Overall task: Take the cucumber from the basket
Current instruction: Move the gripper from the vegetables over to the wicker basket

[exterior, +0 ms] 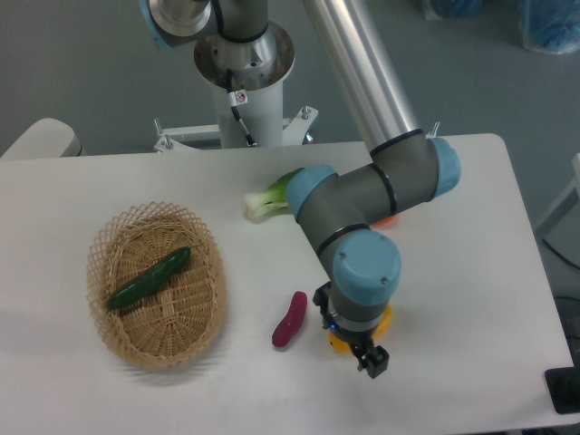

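The cucumber [149, 278] is dark green and glossy and lies diagonally inside the oval wicker basket [205, 313] at the left of the table. My gripper [368, 358] points down near the table's front edge, far to the right of the basket. Its black fingers [378, 363] stand apart with nothing between them. The wrist hides most of the gripper.
A purple sweet potato [289, 320] lies between the basket and the gripper. A bok choy [269, 198] lies behind it, partly hidden by the arm. A yellow-orange object [387, 319] sits under the wrist. Something orange [388, 220] peeks out by the elbow.
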